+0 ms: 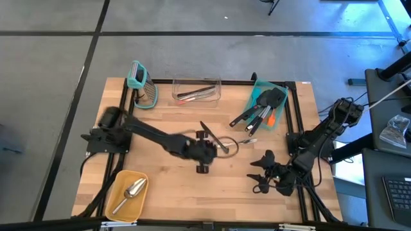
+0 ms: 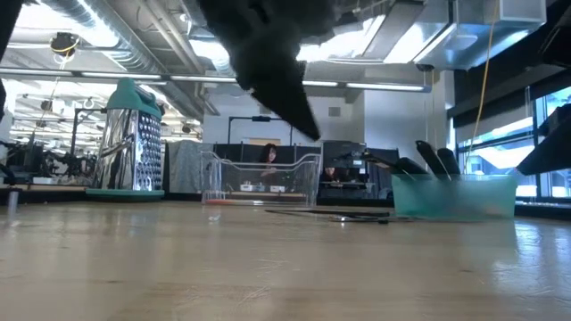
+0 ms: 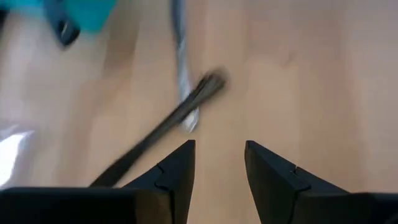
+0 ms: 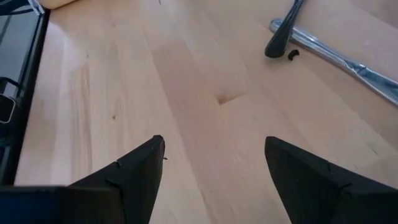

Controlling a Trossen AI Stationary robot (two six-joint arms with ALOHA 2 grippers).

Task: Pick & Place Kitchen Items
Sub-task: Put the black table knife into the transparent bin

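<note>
- A robotics lab or test workshop inside an open, industrial-looking office hall, not a home kitchen.
- The wooden desk (image 1: pixel 212 183) sits in a black metal frame (image 1: pixel 296 122) on a bare grey concrete floor (image 1: pixel 192 51) marked with dark lines.
- Two dark robot arms are mounted at the desk's sides, with cables trailing off beside them.
- The low view shows exposed ceiling ducts (image 2: pixel 107 36), long strip lights and big windows.
- Behind the desk stand rows of workstations with monitors (image 2: pixel 343 169), and a person (image 2: pixel 268 156) sits there.
- A keyboard (image 1: pixel 397 192) lies on a side bench to the right.
</note>
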